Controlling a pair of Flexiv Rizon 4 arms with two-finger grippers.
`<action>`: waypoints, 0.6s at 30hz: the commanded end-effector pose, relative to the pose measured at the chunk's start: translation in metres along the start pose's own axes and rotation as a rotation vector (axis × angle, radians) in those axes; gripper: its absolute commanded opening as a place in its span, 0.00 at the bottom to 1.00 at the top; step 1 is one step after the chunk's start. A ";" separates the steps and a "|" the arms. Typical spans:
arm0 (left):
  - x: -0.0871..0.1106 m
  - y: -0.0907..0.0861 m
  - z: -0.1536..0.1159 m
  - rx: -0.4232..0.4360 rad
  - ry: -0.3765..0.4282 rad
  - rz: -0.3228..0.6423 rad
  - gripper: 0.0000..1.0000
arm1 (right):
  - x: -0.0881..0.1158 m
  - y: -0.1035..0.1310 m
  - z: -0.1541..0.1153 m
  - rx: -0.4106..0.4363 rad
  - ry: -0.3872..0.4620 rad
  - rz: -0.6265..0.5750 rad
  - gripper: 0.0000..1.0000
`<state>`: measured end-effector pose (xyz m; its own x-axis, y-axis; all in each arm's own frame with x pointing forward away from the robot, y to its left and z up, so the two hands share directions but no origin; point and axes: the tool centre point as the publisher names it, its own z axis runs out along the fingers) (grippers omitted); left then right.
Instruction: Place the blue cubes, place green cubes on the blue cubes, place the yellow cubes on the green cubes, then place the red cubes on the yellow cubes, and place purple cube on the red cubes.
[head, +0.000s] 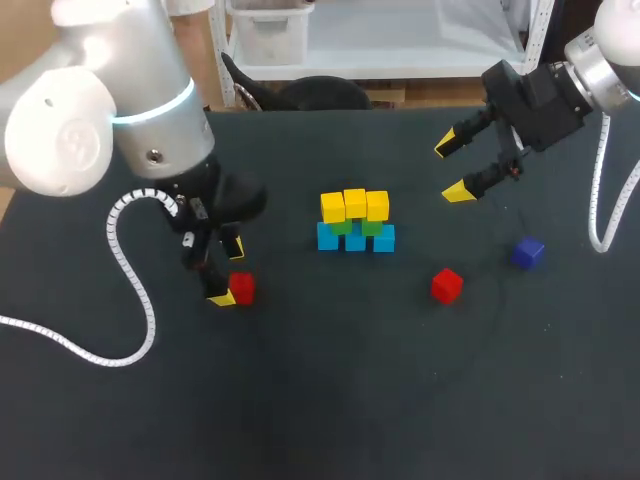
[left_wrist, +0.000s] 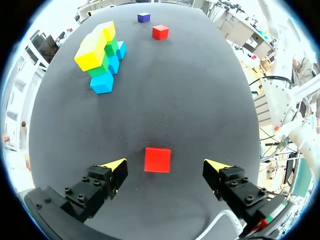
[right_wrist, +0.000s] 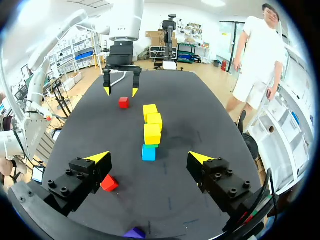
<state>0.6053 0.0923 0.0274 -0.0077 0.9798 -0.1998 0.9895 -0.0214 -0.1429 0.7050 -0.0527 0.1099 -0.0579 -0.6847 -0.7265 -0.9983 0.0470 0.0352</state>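
Mid-table stands a stack: blue cubes (head: 355, 240) at the bottom, green cubes (head: 357, 227) on them, yellow cubes (head: 355, 205) on top. The stack's yellow cubes (left_wrist: 95, 47) (right_wrist: 152, 125) also show in both wrist views. My left gripper (head: 226, 272) (left_wrist: 166, 165) is open around a red cube (head: 241, 287) (left_wrist: 157, 159) left of the stack; neither finger touches it. A second red cube (head: 447, 285) (right_wrist: 109, 183) and a purple cube (head: 528, 252) (right_wrist: 135, 233) lie right of the stack. My right gripper (head: 452, 168) (right_wrist: 149, 158) hangs open and empty above the table's right rear.
The dark table (head: 330, 390) has bare room in front of the stack. My left arm's white cable (head: 130, 290) loops over the table's left side. The right wrist view shows my left gripper (right_wrist: 120, 90) beyond the stack.
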 end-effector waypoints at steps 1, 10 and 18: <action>0.003 -0.001 0.001 -0.002 0.004 -0.003 1.00 | 0.000 0.000 0.000 0.000 -0.001 -0.001 1.00; 0.002 0.012 0.006 0.016 0.021 -0.015 1.00 | 0.000 0.000 0.000 0.000 -0.001 -0.001 1.00; 0.006 0.013 0.012 0.015 0.011 -0.040 1.00 | 0.000 0.000 0.000 0.000 -0.001 -0.001 1.00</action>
<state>0.6147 0.0957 0.0154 -0.0451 0.9823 -0.1818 0.9869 0.0156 -0.1606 0.7050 -0.0527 0.1100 -0.0579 -0.6847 -0.7265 -0.9983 0.0471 0.0352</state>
